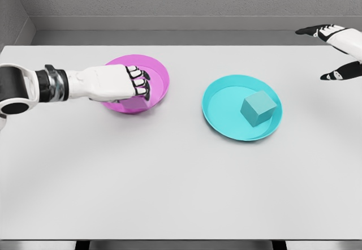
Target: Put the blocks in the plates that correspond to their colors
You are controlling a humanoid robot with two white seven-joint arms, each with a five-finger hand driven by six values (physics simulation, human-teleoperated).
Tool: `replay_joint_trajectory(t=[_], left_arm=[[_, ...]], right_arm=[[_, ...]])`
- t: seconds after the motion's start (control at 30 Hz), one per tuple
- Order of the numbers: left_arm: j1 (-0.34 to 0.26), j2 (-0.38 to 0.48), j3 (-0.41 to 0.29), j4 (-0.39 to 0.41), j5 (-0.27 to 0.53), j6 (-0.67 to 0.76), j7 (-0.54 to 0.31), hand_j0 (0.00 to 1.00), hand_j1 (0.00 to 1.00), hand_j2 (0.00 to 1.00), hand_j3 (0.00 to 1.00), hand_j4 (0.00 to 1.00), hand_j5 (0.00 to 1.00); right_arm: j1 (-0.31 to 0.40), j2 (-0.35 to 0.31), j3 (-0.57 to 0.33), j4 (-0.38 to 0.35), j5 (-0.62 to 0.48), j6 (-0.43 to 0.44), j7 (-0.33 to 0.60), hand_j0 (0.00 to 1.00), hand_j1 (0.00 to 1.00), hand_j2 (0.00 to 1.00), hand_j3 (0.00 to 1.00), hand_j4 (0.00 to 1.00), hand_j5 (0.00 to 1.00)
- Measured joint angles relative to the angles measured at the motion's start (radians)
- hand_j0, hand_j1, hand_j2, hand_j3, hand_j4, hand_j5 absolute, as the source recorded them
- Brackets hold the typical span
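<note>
My left hand (136,86) reaches in from the left and hovers over the pink plate (160,74), its fingers curled down around a pink block (141,98). The hand hides most of that block. To the right, a teal block (259,108) lies inside the teal plate (218,100), toward its right half. At the table's far right edge my right hand (331,52) is raised with fingers and thumb spread, holding nothing.
The white table (181,182) stretches wide in front of both plates. About a hand's width of bare surface separates the two plates. Grey walls stand behind the table's far edge.
</note>
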Motion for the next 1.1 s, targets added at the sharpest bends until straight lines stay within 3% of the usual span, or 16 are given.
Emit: replay_joint_trajectory(t=[0.27,0.43,0.5,0.57,0.6,0.8,1.0,1.1], left_arm=[[-0.068,-0.124,0.023,0.240,-0.011,-0.001,-0.003,0.43,0.43,0.43,0.43,0.43,0.43],[-0.069,-0.181,0.024,0.355,-0.018,-0.002,-0.045,0.47,0.47,0.47,0.47,0.47,0.47],[-0.069,-0.191,0.024,0.375,-0.017,-0.002,-0.055,0.62,0.62,0.62,0.62,0.62,0.62],[-0.069,-0.196,0.025,0.386,-0.015,-0.002,-0.060,0.96,0.96,0.96,0.96,0.96,0.96],[-0.071,-0.198,0.025,0.390,-0.013,-0.002,-0.062,1.00,1.00,1.00,1.00,1.00,1.00],[-0.081,-0.200,0.035,0.404,-0.004,-0.001,-0.065,1.00,1.00,1.00,1.00,1.00,1.00],[-0.080,-0.191,0.091,0.414,0.007,-0.001,-0.065,1.00,1.00,1.00,1.00,1.00,1.00],[-0.063,-0.135,0.111,0.417,0.125,-0.001,-0.062,1.00,1.00,1.00,1.00,1.00,1.00]], right_arm=[[0.011,0.002,0.006,-0.032,0.040,0.000,0.000,1.00,1.00,1.00,1.00,1.00,1.00],[0.015,0.001,0.007,-0.042,0.043,0.000,0.000,1.00,1.00,1.00,1.00,1.00,1.00],[0.017,0.000,0.007,-0.050,0.044,0.000,0.000,1.00,1.00,1.00,1.00,1.00,1.00],[0.015,-0.001,0.007,-0.058,0.044,0.000,0.000,1.00,1.00,1.00,1.00,1.00,1.00],[0.015,-0.001,0.007,-0.060,0.044,0.000,0.000,1.00,1.00,1.00,1.00,1.00,1.00],[0.017,-0.001,0.007,-0.065,0.044,0.000,0.000,1.00,1.00,1.00,1.00,1.00,1.00],[0.017,-0.001,0.007,-0.066,0.044,0.000,0.000,1.00,1.00,1.00,1.00,1.00,1.00],[0.017,0.000,0.007,-0.066,0.044,0.000,0.000,1.00,1.00,1.00,1.00,1.00,1.00]])
